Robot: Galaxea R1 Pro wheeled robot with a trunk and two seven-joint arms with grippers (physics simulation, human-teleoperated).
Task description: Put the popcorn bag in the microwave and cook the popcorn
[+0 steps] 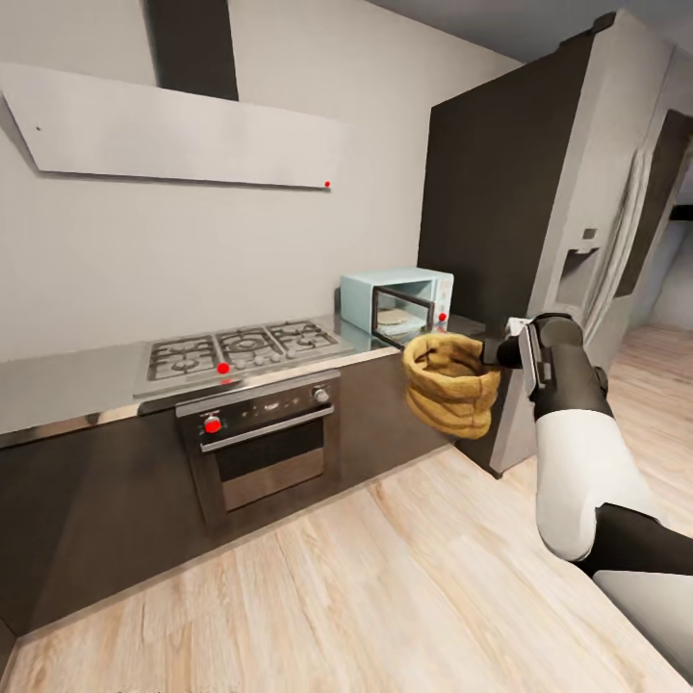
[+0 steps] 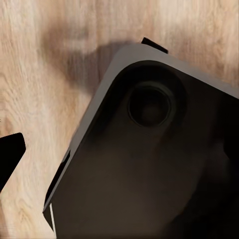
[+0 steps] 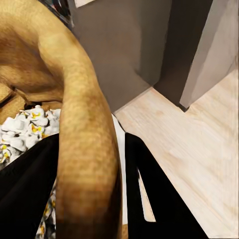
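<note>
the right gripper pinches the popcorn bag by its rolled rim, right of frame centre. the bag hangs before the open microwave. i cannot tell the left jaws' state.

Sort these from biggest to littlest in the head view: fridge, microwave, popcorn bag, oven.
1. fridge
2. oven
3. and 4. microwave and popcorn bag look about alike; the bag hangs nearer the camera, so I can't rank them.

Rough tan paper popcorn bag, brushed-metal countertop, pale matt wood floor.

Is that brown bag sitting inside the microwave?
No, the bag hangs in the right pincer, outside the microwave.
</note>
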